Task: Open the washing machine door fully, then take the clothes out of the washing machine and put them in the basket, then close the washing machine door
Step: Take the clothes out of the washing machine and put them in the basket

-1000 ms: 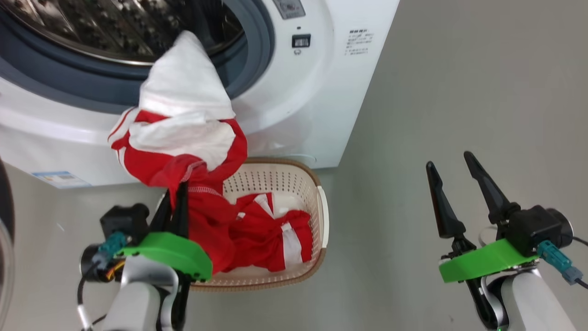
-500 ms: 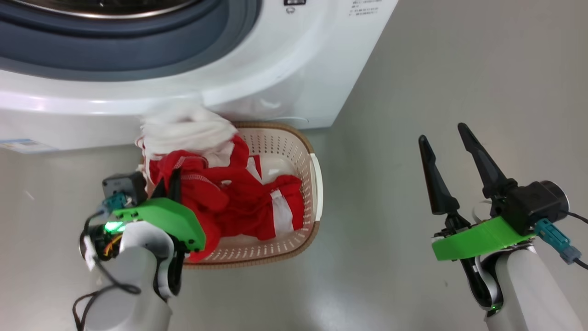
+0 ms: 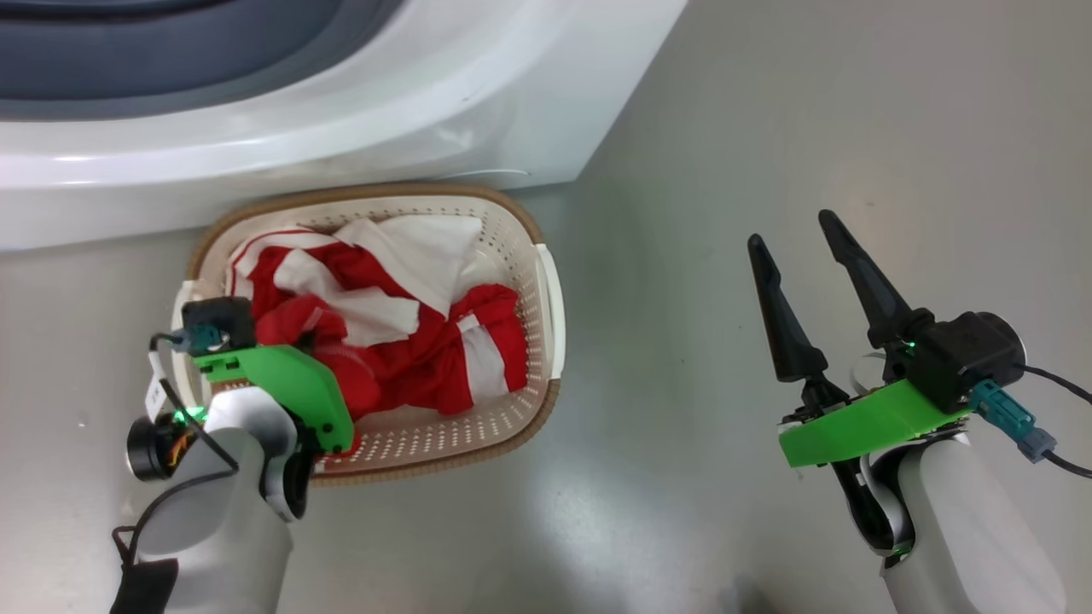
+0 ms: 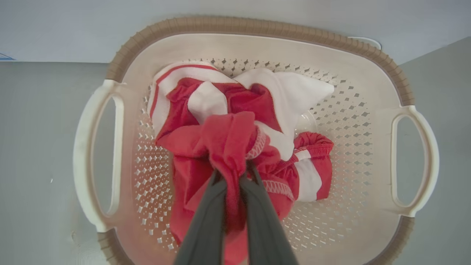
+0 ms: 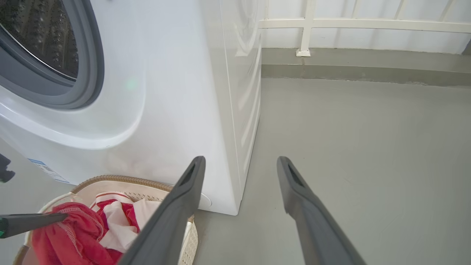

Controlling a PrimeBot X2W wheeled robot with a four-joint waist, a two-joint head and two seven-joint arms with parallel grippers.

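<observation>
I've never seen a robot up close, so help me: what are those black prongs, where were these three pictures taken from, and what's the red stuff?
This is a wheeled robot with two arms. The black prongs are the fingers of its grippers, the parts it grasps with. One picture comes from a camera on its head, looking down; the others from a camera on each wrist, looking along the fingers. On the grey floor stands a white washing machine, with a cream basket before it. The red stuff is clothes, red and white, lying in the basket. The left gripper is shut on a red fold of them. The right gripper is open, holding nothing, above the floor.
</observation>
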